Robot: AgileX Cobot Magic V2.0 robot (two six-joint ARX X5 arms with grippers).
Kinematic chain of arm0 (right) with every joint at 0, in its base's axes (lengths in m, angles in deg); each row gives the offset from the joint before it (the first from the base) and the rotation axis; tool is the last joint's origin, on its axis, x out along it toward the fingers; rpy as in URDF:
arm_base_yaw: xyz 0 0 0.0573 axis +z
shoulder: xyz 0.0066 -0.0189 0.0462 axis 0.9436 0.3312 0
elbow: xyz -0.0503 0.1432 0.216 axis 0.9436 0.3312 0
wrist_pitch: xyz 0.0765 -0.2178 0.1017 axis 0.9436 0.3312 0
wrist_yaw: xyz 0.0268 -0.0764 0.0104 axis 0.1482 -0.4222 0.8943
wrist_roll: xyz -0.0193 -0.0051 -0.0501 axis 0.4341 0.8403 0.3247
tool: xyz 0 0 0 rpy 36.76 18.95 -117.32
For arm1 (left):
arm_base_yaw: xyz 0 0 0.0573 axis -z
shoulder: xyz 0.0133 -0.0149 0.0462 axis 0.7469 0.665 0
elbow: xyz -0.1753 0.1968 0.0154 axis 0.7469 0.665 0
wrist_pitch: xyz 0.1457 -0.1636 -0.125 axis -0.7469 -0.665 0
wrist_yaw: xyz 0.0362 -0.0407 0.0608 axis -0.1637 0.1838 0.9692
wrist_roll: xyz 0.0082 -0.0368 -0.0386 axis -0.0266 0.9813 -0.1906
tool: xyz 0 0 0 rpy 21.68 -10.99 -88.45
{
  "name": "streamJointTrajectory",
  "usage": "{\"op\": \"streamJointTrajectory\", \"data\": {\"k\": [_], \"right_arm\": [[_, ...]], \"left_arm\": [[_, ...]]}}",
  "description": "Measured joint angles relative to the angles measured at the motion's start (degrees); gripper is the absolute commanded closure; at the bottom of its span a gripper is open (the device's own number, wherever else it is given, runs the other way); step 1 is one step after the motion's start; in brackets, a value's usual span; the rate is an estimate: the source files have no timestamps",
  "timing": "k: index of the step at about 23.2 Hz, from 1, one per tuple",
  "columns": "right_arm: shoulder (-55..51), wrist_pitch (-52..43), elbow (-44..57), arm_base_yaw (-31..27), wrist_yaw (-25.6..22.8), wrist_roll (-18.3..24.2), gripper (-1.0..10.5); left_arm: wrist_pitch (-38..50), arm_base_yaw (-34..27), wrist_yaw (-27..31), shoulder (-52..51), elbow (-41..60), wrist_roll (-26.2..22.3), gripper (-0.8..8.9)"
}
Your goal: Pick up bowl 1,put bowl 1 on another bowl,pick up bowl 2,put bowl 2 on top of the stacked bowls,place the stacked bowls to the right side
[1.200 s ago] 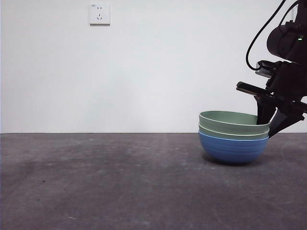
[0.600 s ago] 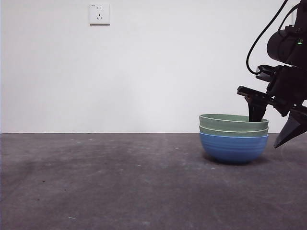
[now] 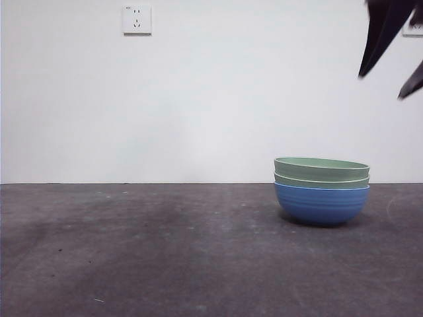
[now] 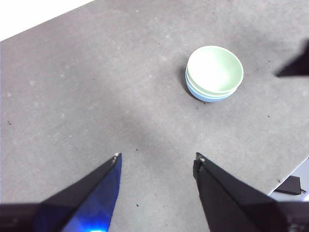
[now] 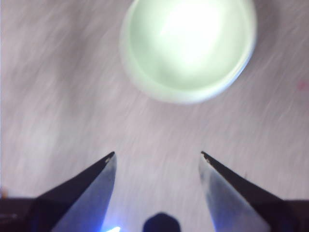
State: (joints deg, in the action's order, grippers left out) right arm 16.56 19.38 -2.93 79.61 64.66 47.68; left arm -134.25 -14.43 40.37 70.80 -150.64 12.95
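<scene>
Though blurred – the stacked bowls (image 5: 188,46)

- The stacked bowls (image 3: 322,191) stand on the tabletop (image 3: 165,257), toward its right side in the front view.
- Two bowls sit nested in another bowl (image 3: 322,205), which is the lowest and touches the tabletop.
- The right gripper (image 3: 391,63) hangs above the stack, to its right, well apart.
- A wall socket (image 3: 137,19) sits high on the wall behind, far left of the stack.

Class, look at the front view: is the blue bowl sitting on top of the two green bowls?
No. The blue bowl sits at the bottom on the table, with the two green bowls nested inside it.
</scene>
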Motion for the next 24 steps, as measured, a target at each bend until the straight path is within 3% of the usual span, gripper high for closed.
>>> {"op": "streamJointTrajectory", "data": {"k": [5, 10, 11, 14, 17, 24], "right_arm": [[-6.97, 7.8, 0.0, 3.96, -0.35, 1.29, 6.7], [-12.63, 12.17, 0.0, 7.98, -0.39, 1.75, 9.5], [-13.53, 12.74, 0.0, 8.7, -0.39, 2.1, 9.6], [-15.45, 13.75, 0.0, 10.29, -1.97, 3.08, 9.6], [-16.26, 13.86, 0.0, 10.64, -4.81, 3.41, 9.6], [-16.26, 13.86, 0.0, 10.6, -4.9, 3.39, 9.4]], "left_arm": [[0.0, 0.0, -0.02, 0.15, 0.0, 0.0, 5.62], [0.0, 0.0, -0.02, 0.15, 0.0, 0.0, 5.69], [0.0, 0.0, 0.0, 0.15, 0.0, 0.0, 6.05], [0.0, 0.0, -0.02, 0.15, 0.0, -0.02, 8.36], [0.0, 0.0, -0.02, 0.15, 0.0, -0.02, 8.21], [0.0, 0.0, 0.0, 0.15, 0.0, 0.0, 8.17]]}}
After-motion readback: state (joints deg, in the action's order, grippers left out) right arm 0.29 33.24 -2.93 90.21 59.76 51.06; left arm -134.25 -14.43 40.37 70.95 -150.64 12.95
